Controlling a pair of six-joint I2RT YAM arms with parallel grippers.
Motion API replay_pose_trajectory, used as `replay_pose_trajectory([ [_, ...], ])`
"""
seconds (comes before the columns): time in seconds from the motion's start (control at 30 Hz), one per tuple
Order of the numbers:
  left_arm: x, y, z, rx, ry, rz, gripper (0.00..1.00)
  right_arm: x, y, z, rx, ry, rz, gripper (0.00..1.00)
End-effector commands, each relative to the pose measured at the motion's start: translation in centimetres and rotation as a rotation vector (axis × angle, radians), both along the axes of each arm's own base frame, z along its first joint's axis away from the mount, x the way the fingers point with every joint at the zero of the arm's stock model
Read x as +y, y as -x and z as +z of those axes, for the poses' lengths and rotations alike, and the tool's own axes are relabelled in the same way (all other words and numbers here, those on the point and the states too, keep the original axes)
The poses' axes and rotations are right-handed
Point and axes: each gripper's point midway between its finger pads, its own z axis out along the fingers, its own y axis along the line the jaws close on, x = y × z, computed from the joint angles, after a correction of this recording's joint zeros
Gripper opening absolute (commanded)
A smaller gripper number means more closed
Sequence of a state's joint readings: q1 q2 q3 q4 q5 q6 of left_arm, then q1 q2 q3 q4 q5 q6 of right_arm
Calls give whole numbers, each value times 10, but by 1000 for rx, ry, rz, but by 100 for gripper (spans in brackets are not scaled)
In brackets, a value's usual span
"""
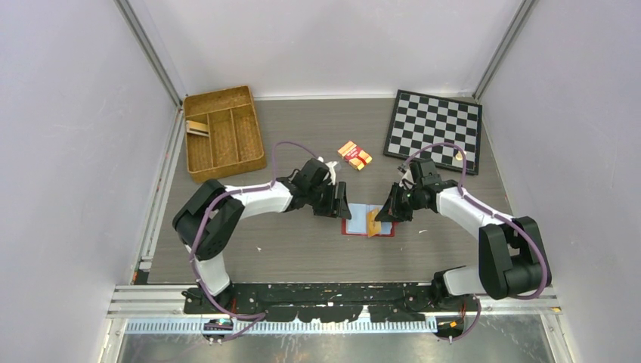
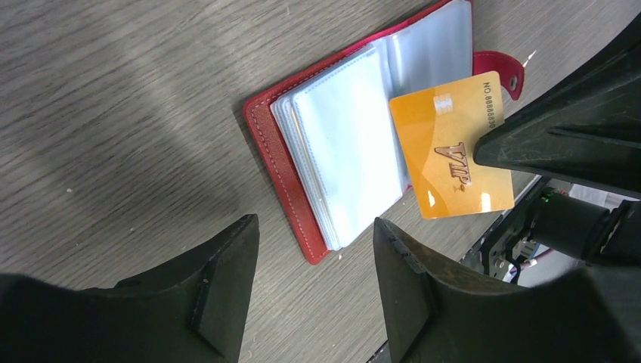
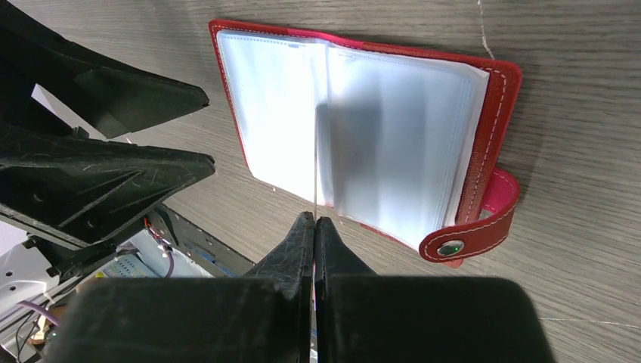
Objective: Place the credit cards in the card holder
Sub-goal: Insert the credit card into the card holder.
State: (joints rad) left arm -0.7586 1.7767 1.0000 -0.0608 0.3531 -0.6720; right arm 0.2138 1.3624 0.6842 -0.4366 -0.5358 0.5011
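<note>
Gold card (image 2: pixel 453 151): pinched by one edge in the right gripper (image 3: pixel 314 221), jaws pressed flat on it, standing edge-on.
Card holder (image 3: pixel 499 98): lay open directly beneath that gripper, snap tab (image 3: pixel 484 227) off to its right.
Left gripper (image 2: pixel 316 223): jaws apart, empty; the holder lay just ahead of its fingertips.
Doing it well: probably tilt the card shallow, align its free edge with a sleeve (image 3: pixel 393 136) mouth, and let the left fingers pin the leaf.

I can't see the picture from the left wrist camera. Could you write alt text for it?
A gold VIP card, pinched at its edge by the right hand, is held over an open red card holder with clear sleeves, lying on a wood-grain table. The left hand is open in the foreground, holding nothing.
</note>
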Motion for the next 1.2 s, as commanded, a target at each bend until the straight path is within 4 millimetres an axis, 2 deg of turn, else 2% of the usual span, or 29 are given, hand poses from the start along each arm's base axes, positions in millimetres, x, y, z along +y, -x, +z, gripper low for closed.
replay_pose_trajectory([
  [0.0, -5, -7, 3, -29, -13, -5, 58, -2, -4, -2, -15, 7, 10, 1],
  [0.6, -2, -16, -21, -34, -103, -11, 55, 6, -7, -6, -26, -39, 28, 0],
  [0.77, -2, -17, -28, -35, -127, -18, 48, 8, -7, -5, -30, -50, 33, 0],
  [0.9, -3, -21, -34, -39, -140, -21, 38, 8, -6, -5, -28, -57, 34, 0],
  [1.17, 0, -28, -46, -55, -203, -35, 30, 5, -7, -6, -36, -34, 25, 1],
])
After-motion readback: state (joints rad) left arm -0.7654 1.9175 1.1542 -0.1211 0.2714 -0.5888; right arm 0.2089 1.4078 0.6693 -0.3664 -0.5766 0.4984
